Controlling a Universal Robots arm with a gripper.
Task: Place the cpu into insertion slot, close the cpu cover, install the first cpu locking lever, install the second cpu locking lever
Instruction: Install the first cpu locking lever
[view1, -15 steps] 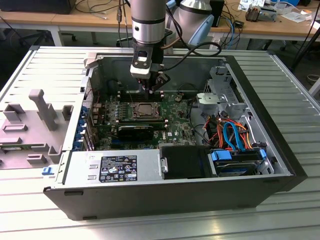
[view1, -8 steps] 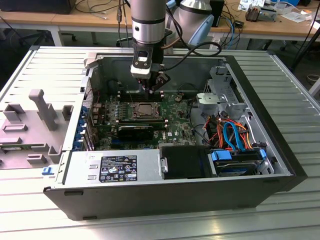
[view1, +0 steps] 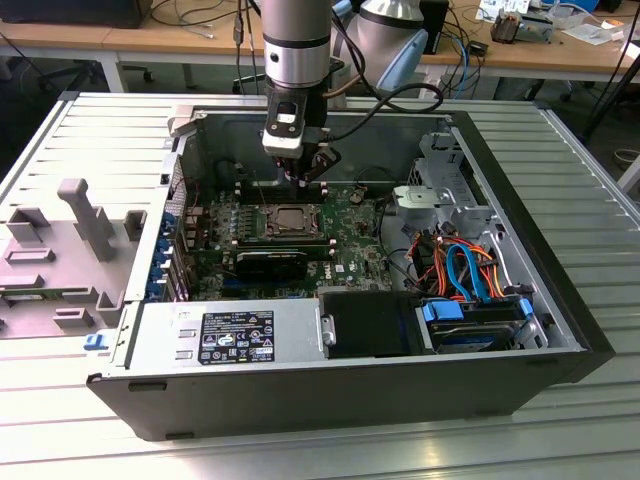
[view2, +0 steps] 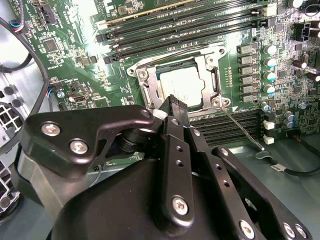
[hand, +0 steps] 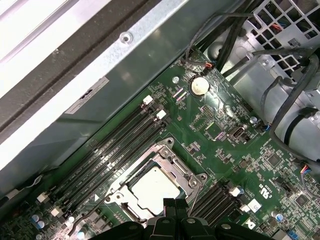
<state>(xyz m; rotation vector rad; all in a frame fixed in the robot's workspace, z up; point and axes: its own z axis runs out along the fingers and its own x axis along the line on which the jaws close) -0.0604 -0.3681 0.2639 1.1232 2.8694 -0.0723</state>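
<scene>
Plainly, the small flat silver-grey square cpu (view2: 181, 82) sits in the dark silver-rimmed insertion slot (view2: 214, 82), with the thin silver metal cpu cover (view2: 150, 89) flat around it. The black end effector (view2: 176, 102) hangs just above, fingertips together and empty. The thin wire locking lever (view2: 240, 127) looks springy and is probably best pressed near its free end.

No text legible anywhere. Black label (view1: 238, 336) with white print on silver power supply (view1: 165, 338), nearer exterior camera than insertion slot (view1: 292, 221): characters too small to read. Grey sticker (hand: 86, 100) on case wall (hand: 130, 70), beyond memory slots (hand: 115, 145) from insertion slot, first wrist view: print unreadable. White silkscreen marks (hand: 96, 198) on motherboard (hand: 215, 140) around insertion slot: likewise unreadable.
</scene>
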